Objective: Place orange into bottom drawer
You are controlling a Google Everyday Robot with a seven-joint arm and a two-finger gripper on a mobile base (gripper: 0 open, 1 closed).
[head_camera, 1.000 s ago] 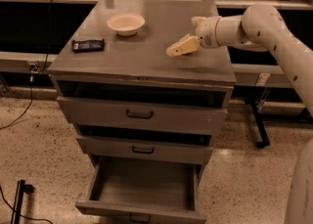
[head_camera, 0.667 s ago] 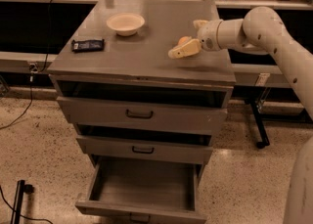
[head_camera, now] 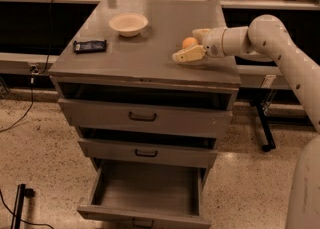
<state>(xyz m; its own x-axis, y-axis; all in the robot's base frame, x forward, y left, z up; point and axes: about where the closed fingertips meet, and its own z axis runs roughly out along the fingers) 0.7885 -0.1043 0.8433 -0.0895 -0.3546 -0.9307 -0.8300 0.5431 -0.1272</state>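
The hand [head_camera: 186,46] sits open astride the orange [head_camera: 189,42] at three o'clock on the bench [head_camera: 140,58]. Close squarely, lift, then carry to the open bottom drawer [head_camera: 147,185] at six o'clock.

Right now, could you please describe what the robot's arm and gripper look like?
The arm is smooth, off-white and tubular, with rounded joints, a dark band near the wrist and no loose cables showing. The gripper, over the right side of the cabinet top by the orange, is cream-yellow.

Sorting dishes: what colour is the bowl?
Cream bowl, camera view; the gripper is at the orange.
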